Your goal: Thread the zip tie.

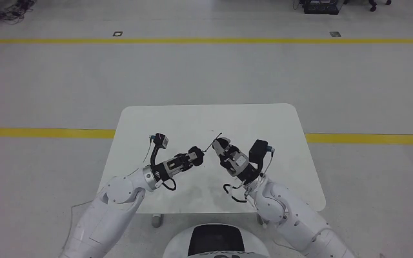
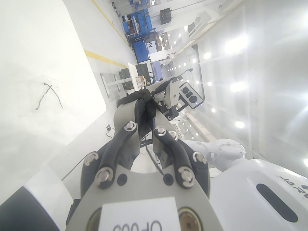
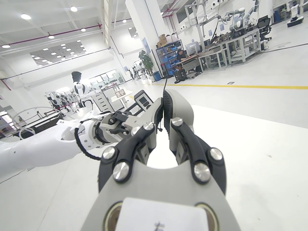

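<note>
The left claw (image 1: 195,155) is positioned above the middle of the tabletop (image 1: 271,122) and is clenched on the zip tie (image 1: 213,140). In the left wrist view, a thin black strand is seen running back from between the closed pads. The zip tie is carried clear of the tabletop between the two claws, and its free end is angled up and away from the robot. The right claw (image 1: 222,152) is placed near the left one and is closed flat on the strap. In the right wrist view, a short black tip is seen projecting past its fingertips.

The step in hand is judged to be alignment of the tail with the head slot. Which claw carries the head cannot be told. The tail is to be gripped close to its tip so that enough stiffness is provided. The head is to be steadied by one claw while the tip is advanced by the other along the axis of the slot. Twisting is to be avoided, since a thin strap is likely to buckle.
</note>
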`<control>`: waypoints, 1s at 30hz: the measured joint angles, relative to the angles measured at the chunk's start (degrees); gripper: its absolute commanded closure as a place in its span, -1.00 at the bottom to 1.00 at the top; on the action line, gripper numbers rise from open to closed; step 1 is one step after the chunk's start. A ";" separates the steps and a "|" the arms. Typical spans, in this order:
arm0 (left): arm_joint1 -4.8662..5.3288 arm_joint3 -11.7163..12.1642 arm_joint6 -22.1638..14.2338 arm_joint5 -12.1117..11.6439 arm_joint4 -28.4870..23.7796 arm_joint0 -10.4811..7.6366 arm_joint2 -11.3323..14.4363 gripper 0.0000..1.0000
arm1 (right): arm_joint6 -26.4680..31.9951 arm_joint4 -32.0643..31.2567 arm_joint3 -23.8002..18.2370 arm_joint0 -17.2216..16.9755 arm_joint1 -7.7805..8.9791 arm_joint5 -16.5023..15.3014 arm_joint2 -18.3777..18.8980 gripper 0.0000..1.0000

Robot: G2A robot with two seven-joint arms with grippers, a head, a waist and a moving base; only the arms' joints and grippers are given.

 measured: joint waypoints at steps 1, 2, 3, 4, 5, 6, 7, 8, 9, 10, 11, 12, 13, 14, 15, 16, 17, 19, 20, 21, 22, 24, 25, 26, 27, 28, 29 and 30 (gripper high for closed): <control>0.00 0.00 0.00 0.00 0.00 0.00 0.00 1.00 | 0.04 0.00 0.02 0.01 -0.01 0.00 0.00 1.00; 0.00 0.00 0.00 0.00 0.00 0.00 0.00 1.00 | 0.07 0.00 0.04 0.01 -0.01 0.00 0.01 1.00; 0.00 0.00 0.00 0.00 0.00 0.00 0.00 1.00 | 0.10 0.01 0.07 0.02 -0.02 0.00 0.02 1.00; 0.00 0.00 0.00 0.00 0.00 0.00 0.00 1.00 | 0.12 0.01 0.09 0.02 -0.02 0.00 0.02 1.00; 0.00 0.00 0.00 0.00 0.00 0.00 0.00 1.00 | 0.15 0.02 0.10 0.02 -0.02 0.00 0.03 1.00; 0.00 0.00 0.00 0.00 0.00 0.00 0.00 1.00 | 0.19 0.03 0.13 0.02 -0.03 0.00 0.03 1.00; 0.00 0.00 0.00 0.00 0.00 0.00 0.00 1.00 | 0.29 0.03 0.17 0.03 -0.03 0.00 0.03 1.00; 0.00 0.00 0.00 0.00 0.00 0.00 0.00 1.00 | 0.38 0.04 0.21 0.05 -0.03 0.00 0.02 1.00; 0.00 0.00 0.00 0.00 0.00 0.00 0.00 1.00 | 0.46 0.06 0.25 0.07 -0.04 0.00 0.01 1.00; 0.00 0.00 0.00 0.00 0.00 0.00 0.00 1.00 | 0.57 0.10 0.33 0.10 -0.05 0.00 0.00 1.00; 0.00 0.00 0.00 0.00 0.00 0.00 0.00 1.00 | 0.66 0.15 0.41 0.12 -0.06 0.00 -0.02 1.00; 0.00 0.00 0.00 0.00 0.00 0.00 0.00 1.00 | 0.79 0.21 0.52 0.16 -0.09 0.00 -0.04 1.00; 0.00 0.00 0.00 0.00 0.00 0.00 0.00 1.00 | 0.90 0.26 0.61 0.20 -0.11 0.00 -0.06 1.00; 0.00 0.00 0.00 0.00 0.00 0.00 0.00 1.00 | 1.02 0.32 0.70 0.25 -0.13 0.00 -0.09 1.00; 0.00 0.00 0.00 0.00 0.00 0.00 0.00 1.00 | 1.25 0.42 0.86 0.34 -0.17 0.00 -0.15 1.00; 0.00 0.00 0.00 0.00 0.00 0.00 0.00 1.00 | 1.34 0.45 0.92 0.38 -0.19 0.00 -0.17 1.00; 0.00 0.00 0.00 0.00 0.00 0.00 0.00 1.00 | 1.46 0.51 1.00 0.45 -0.22 0.00 -0.20 1.00; 0.00 0.00 0.00 0.00 0.00 0.00 0.00 1.00 | 1.73 0.62 1.19 0.59 -0.30 0.00 -0.26 1.00; 0.00 0.00 0.00 0.00 0.00 0.00 0.00 1.00 | 1.86 0.67 1.27 0.65 -0.34 0.00 -0.28 1.00; 0.00 0.00 0.00 0.00 0.00 0.00 0.00 1.00 | 2.00 0.74 1.40 0.72 -0.39 0.00 -0.31 1.00; 0.00 0.00 0.00 0.00 0.00 0.00 0.00 1.00 | 2.12 0.80 1.51 0.78 -0.43 0.00 -0.33 1.00; 0.00 0.00 0.00 0.00 0.00 0.00 0.00 1.00 | 2.37 0.92 1.71 0.89 -0.52 0.00 -0.38 1.00; 0.00 0.00 0.00 0.00 0.00 0.00 0.00 1.00 | 2.57 1.00 1.84 0.96 -0.57 0.00 -0.44 1.00; 0.00 0.00 0.00 0.00 0.00 0.00 0.00 1.00 | 2.72 1.05 1.91 1.01 -0.61 0.00 -0.48 1.00; 0.00 0.00 0.00 0.00 0.00 0.00 0.00 1.00 | 2.89 1.14 2.00 1.07 -0.67 0.00 -0.54 1.00; 0.00 0.00 0.00 0.00 0.00 0.00 0.00 1.00 | 2.99 1.24 2.04 1.11 -0.71 0.00 -0.59 1.00; 0.00 0.00 0.00 0.00 0.00 0.00 0.00 1.00 | 3.06 1.35 2.06 1.16 -0.75 0.00 -0.66 1.00; 0.00 0.00 0.00 0.00 0.00 0.00 0.00 1.00 | 3.08 1.50 2.07 1.22 -0.80 0.00 -0.77 1.00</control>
